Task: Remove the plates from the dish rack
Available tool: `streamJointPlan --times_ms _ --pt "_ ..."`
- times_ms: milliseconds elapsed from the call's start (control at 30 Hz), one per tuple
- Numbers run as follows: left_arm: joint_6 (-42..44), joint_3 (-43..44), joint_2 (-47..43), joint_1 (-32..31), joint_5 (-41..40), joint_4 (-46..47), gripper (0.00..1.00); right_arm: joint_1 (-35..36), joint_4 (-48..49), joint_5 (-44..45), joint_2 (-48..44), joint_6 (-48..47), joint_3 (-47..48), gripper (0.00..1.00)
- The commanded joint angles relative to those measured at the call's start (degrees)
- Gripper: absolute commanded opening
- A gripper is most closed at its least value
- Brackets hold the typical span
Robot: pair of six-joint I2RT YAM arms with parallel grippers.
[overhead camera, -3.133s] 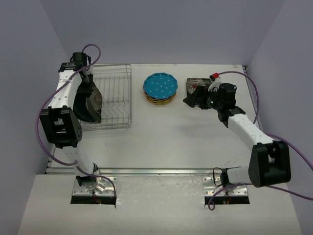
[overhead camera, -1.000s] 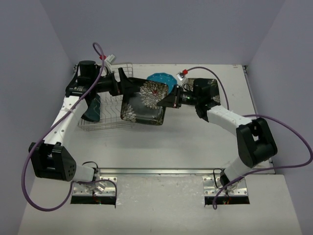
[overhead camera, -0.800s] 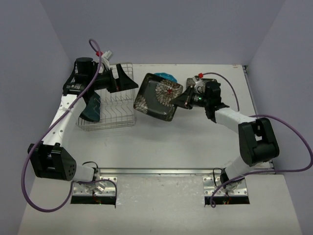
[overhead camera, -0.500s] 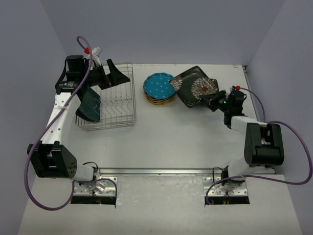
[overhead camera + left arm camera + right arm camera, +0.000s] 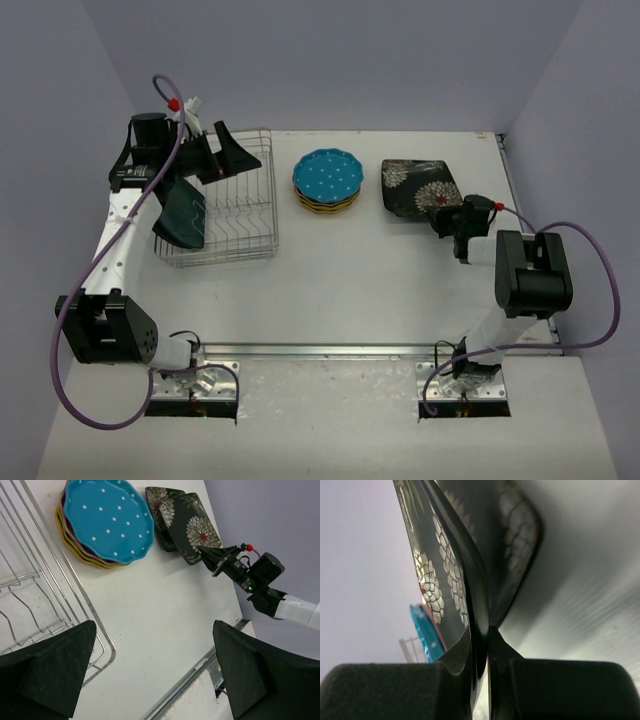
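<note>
Two arms were pictured over the table (image 5: 350,290). The left arm was held high across the dish rack (image 5: 245,215), and the left gripper (image 5: 154,630) was spread wide with nothing between its fingers. The right arm was stretched low at the right side, and the right gripper (image 5: 480,632) was clamped on the near edge of a black floral plate (image 5: 418,185). That plate was tilted slightly over a second black plate (image 5: 161,505), with its long axis set across the table. One dark teal plate (image 5: 182,215) was stood on edge at the rack's left side. A blue dotted plate (image 5: 328,175) was stacked on other round plates between the rack and the black pair.
</note>
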Motion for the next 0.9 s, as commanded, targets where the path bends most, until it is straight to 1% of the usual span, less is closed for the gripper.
streamJointPlan --times_ms 0,333,367,500,533,700,767,833,867 --pt "0.80 1.27 -0.47 0.76 -0.12 1.20 1.00 -0.55 11.20 4.24 1.44 5.79 5.04 0.00" --pt "0.97 0.48 -0.29 0.85 -1.21 0.81 1.00 -0.55 11.29 4.36 8.74 8.69 11.92 0.00" --pt "0.92 0.48 -0.26 0.85 -1.33 0.76 1.00 -0.55 11.29 4.24 9.44 8.92 12.65 0.01" --pt "0.60 0.56 -0.01 0.92 -1.79 0.95 1.00 -0.32 11.29 4.01 11.56 9.76 14.41 0.16" --pt "0.38 0.56 0.06 0.85 -1.80 1.02 1.00 -0.10 11.30 3.87 12.06 9.91 14.61 0.24" --pt "0.08 0.61 0.15 0.81 -2.32 1.11 1.00 0.99 11.73 3.69 11.71 10.48 13.26 0.41" --pt "0.04 0.76 0.06 0.85 -2.39 1.09 1.00 1.58 11.73 3.57 10.87 10.50 12.20 0.57" --pt "0.03 0.82 0.06 0.85 -2.32 1.02 1.00 2.03 11.64 3.16 10.26 10.42 11.60 0.58" --pt "-0.05 0.74 -0.03 0.85 -2.32 1.11 1.00 2.55 11.64 2.98 9.49 10.26 10.91 0.63"
